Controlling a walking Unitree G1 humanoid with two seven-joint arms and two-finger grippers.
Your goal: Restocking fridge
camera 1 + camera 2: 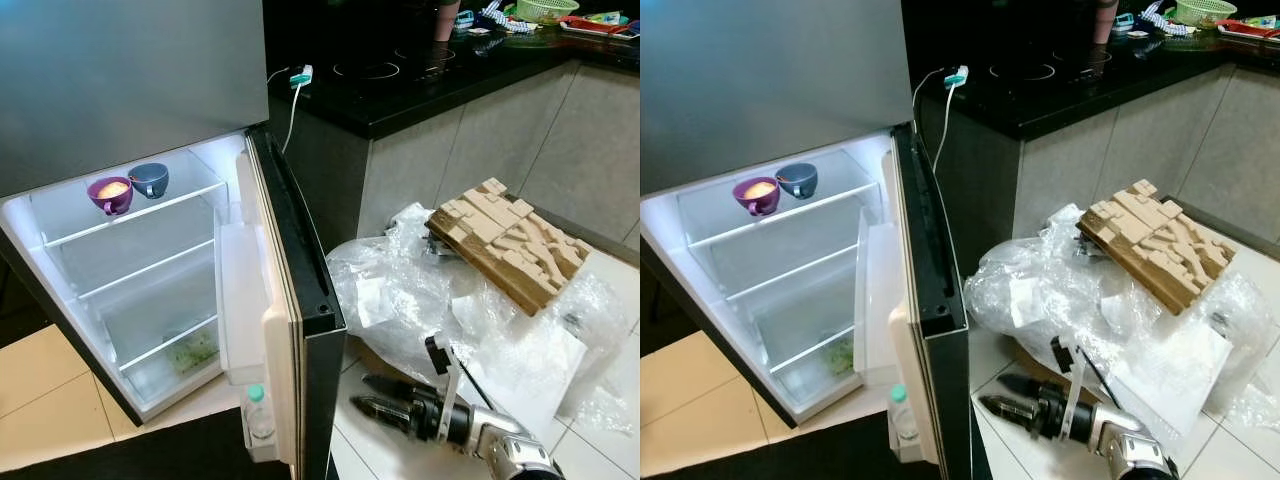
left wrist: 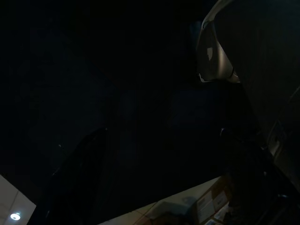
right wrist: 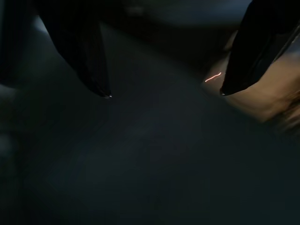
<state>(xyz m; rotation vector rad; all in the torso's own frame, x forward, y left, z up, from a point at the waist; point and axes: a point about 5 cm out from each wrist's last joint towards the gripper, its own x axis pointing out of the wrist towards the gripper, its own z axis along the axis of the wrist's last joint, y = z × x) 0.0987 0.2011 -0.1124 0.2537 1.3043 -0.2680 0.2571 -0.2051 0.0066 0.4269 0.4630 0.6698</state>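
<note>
The fridge stands with its door swung wide, two cups on the top shelf and a bottle in the door rack. The right gripper hovers low beside the door's edge, fingers spread apart, holding nothing.

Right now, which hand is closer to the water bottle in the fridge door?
Right. The right hand is just beyond the open door's edge from the water bottle. The left arm hangs idle, in the dark.
</note>
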